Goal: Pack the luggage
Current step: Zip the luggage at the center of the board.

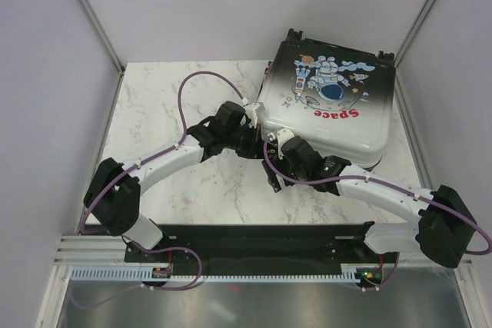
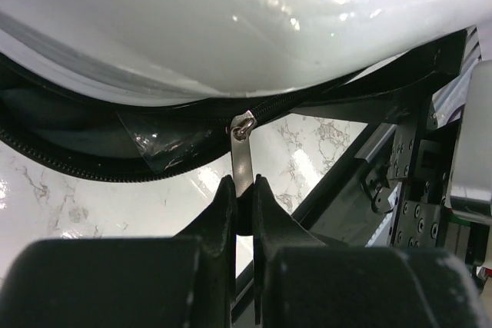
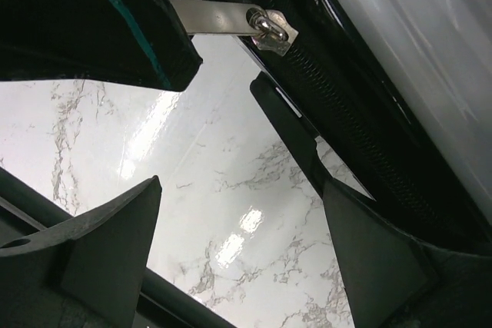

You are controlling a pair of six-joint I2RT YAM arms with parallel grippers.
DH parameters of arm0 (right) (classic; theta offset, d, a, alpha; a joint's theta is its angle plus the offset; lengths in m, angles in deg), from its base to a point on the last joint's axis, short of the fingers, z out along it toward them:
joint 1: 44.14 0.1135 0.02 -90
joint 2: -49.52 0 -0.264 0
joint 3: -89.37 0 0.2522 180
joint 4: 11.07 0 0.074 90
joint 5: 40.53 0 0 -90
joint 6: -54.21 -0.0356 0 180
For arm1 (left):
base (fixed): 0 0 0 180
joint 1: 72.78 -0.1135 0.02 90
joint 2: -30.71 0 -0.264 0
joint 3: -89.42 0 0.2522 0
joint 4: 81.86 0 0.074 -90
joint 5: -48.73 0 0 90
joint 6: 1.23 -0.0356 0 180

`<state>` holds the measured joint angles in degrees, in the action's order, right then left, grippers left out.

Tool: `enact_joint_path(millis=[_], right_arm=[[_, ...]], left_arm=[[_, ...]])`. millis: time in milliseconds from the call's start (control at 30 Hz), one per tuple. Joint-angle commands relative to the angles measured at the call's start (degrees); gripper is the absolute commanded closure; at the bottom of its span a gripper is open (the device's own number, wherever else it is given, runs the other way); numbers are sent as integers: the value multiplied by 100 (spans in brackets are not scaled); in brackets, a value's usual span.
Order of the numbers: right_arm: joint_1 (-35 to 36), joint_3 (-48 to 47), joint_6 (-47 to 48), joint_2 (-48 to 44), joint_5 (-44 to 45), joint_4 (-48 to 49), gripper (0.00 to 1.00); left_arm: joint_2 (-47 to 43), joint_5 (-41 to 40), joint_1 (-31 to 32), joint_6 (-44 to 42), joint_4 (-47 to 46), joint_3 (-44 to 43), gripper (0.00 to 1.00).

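Marble-patterned table point(image 1: 177, 190) carried the luggage point(image 1: 327, 101) at its far right, lying flat with the astronaut print up and the lid down on the base. The left gripper point(image 2: 244, 190) was pinched tight on the metal zipper pull point(image 2: 242, 155) at the near edge. Beside the slider the zip gaped on a dark inside, its contents impossible to make out. The right gripper point(image 3: 215, 151) stood spread wide just beside that edge, holding nothing.

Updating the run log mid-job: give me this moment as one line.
luggage: lying on table | left hand: shut on zipper pull | right hand: open, empty, beside luggage
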<state>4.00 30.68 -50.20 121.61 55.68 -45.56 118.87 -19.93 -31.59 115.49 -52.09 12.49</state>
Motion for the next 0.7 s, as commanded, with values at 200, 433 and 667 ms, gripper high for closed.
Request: enact_joint_path(millis=[200,433,667], right_arm=[[-200,-86,9,323,1574,-186,5],[-191,19,299,437,1778,-63,5],[-191,107,158,850,1514,69,12]], left_arm=[[-519,380,-76,-114,183,-248,98],[-712,353,-102,-158,253,-107,98],[-818,370,-120,-176,262,-63,98]])
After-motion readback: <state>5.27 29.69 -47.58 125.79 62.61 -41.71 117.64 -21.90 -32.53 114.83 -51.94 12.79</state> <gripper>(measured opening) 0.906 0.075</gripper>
